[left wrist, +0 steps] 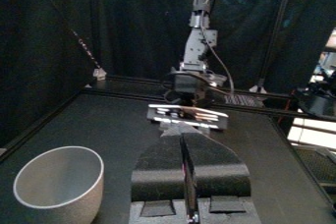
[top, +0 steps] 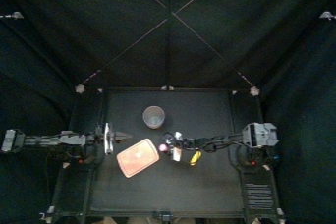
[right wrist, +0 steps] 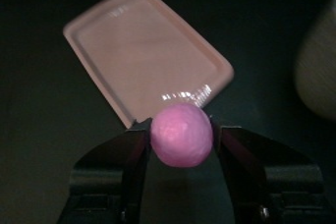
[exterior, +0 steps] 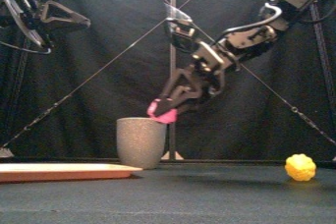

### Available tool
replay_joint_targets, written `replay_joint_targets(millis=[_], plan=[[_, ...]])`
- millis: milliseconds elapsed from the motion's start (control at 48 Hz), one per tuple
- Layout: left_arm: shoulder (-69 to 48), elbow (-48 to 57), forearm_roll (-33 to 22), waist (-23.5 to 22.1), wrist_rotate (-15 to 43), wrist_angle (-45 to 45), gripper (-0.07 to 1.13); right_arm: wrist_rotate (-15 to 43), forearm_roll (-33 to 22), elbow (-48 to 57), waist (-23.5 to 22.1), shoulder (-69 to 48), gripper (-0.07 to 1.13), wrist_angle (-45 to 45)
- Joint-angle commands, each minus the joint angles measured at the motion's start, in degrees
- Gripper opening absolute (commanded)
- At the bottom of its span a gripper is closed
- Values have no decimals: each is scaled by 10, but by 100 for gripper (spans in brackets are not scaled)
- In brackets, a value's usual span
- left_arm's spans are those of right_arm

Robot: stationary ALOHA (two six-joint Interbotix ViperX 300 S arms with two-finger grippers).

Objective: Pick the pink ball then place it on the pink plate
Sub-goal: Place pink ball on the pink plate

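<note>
The pink ball (right wrist: pixel 182 136) sits between the jaws of my right gripper (right wrist: pixel 182 159), which is shut on it. In the front view the ball (exterior: pixel 160 112) hangs in the air, well above the table and just over the grey cup's rim. From above, the right gripper (top: pixel 168 147) is at the right edge of the pink plate (top: pixel 136 157). The plate (right wrist: pixel 144 56) lies flat below and ahead of the ball. My left gripper (left wrist: pixel 186 141) is shut and holds nothing; it rests at the table's left (top: pixel 112 136).
A tall grey speckled cup (top: pixel 153 117) stands behind the plate, toward the back of the table (exterior: pixel 140 141). A yellow toy (exterior: pixel 301 167) lies on the table to the right, under the right arm (top: pixel 196 156).
</note>
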Motion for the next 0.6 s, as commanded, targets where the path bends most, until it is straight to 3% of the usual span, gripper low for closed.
replay_joint_targets(millis=[21, 417, 604], plan=[[3, -7, -1, 4, 0, -7, 4, -2, -2, -82, 8, 49, 71, -4], [2, -2, -5, 4, 2, -7, 4, 0, 1, -251, 8, 199, 72, 4], [2, 5, -5, 4, 3, -7, 4, 1, 16, -279, 6, 221, 80, 32]])
